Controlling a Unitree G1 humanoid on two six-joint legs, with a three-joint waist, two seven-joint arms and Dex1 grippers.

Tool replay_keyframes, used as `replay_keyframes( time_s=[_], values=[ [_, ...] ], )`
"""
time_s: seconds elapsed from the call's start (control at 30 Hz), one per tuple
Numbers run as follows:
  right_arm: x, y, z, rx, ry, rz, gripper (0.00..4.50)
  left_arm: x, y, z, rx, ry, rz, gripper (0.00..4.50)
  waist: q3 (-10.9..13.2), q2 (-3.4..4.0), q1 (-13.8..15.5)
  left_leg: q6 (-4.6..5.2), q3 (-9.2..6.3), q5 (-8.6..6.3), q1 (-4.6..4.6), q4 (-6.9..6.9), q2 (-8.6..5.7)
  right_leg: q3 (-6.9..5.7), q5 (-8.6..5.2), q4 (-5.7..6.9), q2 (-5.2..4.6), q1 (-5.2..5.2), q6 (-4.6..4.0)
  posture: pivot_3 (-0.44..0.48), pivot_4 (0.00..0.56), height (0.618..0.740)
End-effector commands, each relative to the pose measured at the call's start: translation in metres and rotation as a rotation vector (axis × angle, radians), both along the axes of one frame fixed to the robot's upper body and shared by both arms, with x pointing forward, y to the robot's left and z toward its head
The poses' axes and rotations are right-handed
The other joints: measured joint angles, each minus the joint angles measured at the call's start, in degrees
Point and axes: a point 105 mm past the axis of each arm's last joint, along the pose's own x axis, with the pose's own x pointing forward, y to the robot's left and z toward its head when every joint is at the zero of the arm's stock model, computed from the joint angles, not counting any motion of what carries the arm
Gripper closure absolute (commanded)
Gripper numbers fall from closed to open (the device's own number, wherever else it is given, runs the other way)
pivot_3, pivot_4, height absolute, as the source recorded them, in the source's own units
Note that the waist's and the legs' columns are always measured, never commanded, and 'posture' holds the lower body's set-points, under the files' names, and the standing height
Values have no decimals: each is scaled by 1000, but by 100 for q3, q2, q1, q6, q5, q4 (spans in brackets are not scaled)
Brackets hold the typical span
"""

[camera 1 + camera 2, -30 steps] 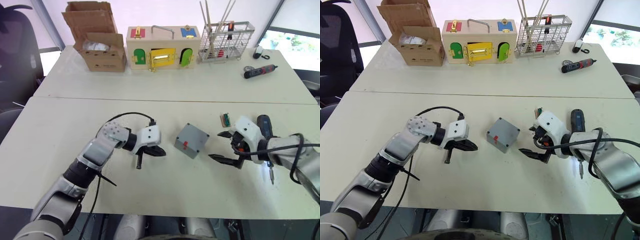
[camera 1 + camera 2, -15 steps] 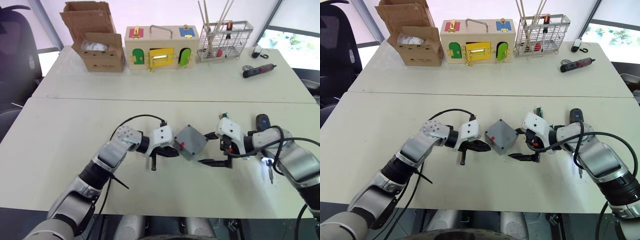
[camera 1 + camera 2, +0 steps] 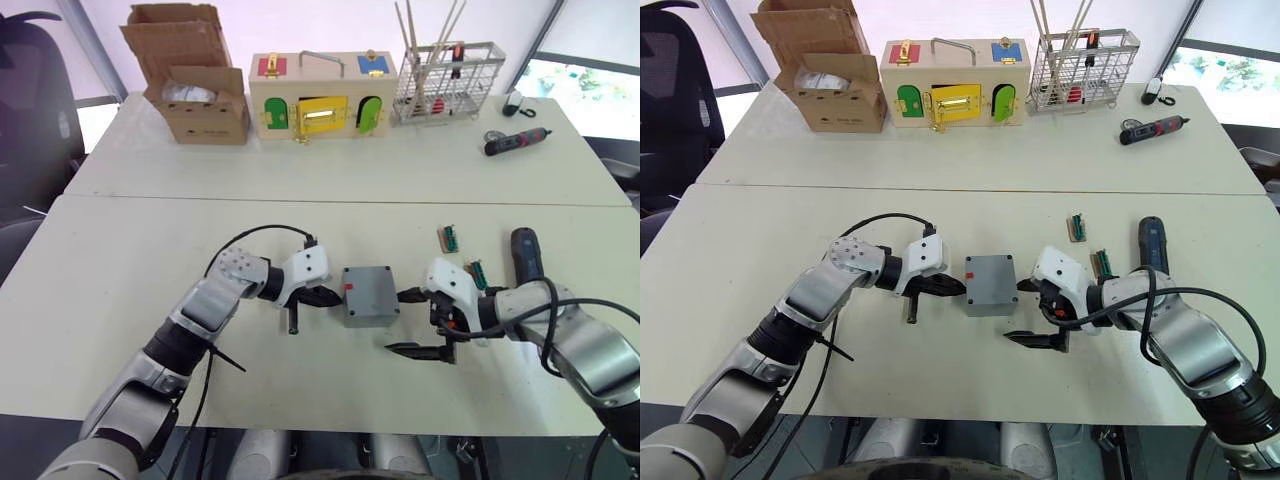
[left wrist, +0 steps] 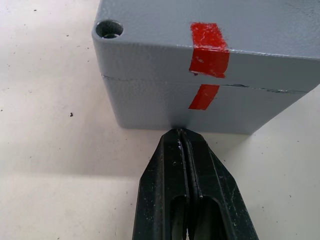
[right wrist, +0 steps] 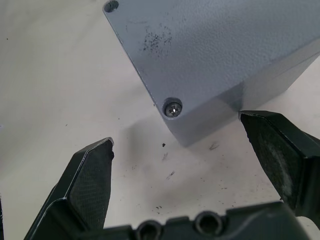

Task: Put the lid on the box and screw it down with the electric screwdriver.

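I see the grey box (image 3: 370, 296) sitting on the near table (image 3: 120, 300) between my two grippers, its lid (image 4: 210, 30) already seated on top, a strip of red tape (image 4: 209, 48) crossing the seam. My left gripper (image 3: 322, 297) has its fingers pressed together, tips against the box's side. My right gripper (image 3: 412, 322) is spread wide at one corner, gripping nothing. The electric screwdriver (image 3: 524, 251) lies beyond my right arm.

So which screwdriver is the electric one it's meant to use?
On the near table, past the right gripper, the electric screwdriver lies near the table's right edge. It is thick and dark blue; the slimmer black-and-red screwdriver lies on the far table.
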Motion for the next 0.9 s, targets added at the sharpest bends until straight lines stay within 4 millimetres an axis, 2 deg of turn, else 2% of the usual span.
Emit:
replay_keyframes(
  time_s=[0.03, 0.1, 0.23, 0.33, 0.43, 0.53, 0.63, 0.73, 0.77, 0.8, 0.9],
  values=[
    [-3, 8, 15, 24, -60, 38, 43, 4, -4, 10, -28, -39, -10, 4500, 0, 0, 1, 0, 0, 0, 0, 0, 0, 0, 0, 0, 0, 0, 0, 0, 150, 694],
    [-2, 3, 17, 1, -73, 16, 43, 5, -2, 10, -25, -45, -6, 4500, 0, 0, 5, 0, 0, 0, 0, 1, 0, 0, 0, 2, 0, 0, 0, 0, 150, 694],
    [2, -27, 36, -53, -143, -151, 43, 17, 12, 26, -39, -140, 49, 4500, 0, 0, 16, 0, 0, 0, 0, 1, -1, 0, 0, 2, -2, 0, 0, 0, 150, 694],
    [-3, -50, 69, 29, -185, -356, 43, 19, 17, 64, -150, -154, 69, 4500, 1, -2, 33, 3, -1, -1, -2, 0, -1, 0, 0, 2, -3, -2, 0, 0, 150, 694],
    [-14, -57, 82, 192, -171, -498, 43, 7, 11, 91, -252, -124, 35, 4500, -3, -7, 39, 6, -6, -3, -5, 0, 0, 0, 0, 3, -2, -3, 0, 0, 150, 694],
    [-16, -65, 84, 327, -198, -645, 43, -12, -1, 102, -308, -81, -35, 4500, -9, -11, 77, 4, -14, -4, -1, -4, 2, -1, 0, 3, 0, 3, 0, 0, 150, 694],
    [-8, -81, 77, 343, -253, -766, 43, -16, -18, 94, -315, -71, -68, 4500, -9, -8, 122, 3, -3, -3, 2, 0, -4, 4, 0, 8, -4, 3, 0, 0, 150, 694],
    [-2, -99, 60, 331, -305, -911, 43, -28, -38, 87, -329, -51, -153, 4500, -10, -9, 166, 11, -1, -7, 12, 2, -7, 4, 0, 16, -3, 10, 0, 0, 150, 694],
    [0, -102, 54, 331, -317, -945, 535, -32, -42, 87, -341, -41, -175, 4500, -10, -9, 158, 10, -2, -7, 12, 2, -7, 4, -1, 21, -2, 9, -1, 0, 150, 694],
    [1, -103, 49, 336, -326, -966, 720, -35, -44, 87, -346, -35, -189, 4500, -10, -9, 142, 7, -1, -5, 12, 1, -8, 4, -1, 25, -2, 7, -1, 0, 150, 694],
    [6, -105, 40, 345, -348, -999, 1739, -39, -47, 83, -334, -42, -207, 4500, -11, -5, 94, -6, 7, 4, 13, 0, -6, 11, -2, 37, 2, -5, -1, 0, 150, 694]
  ],
)
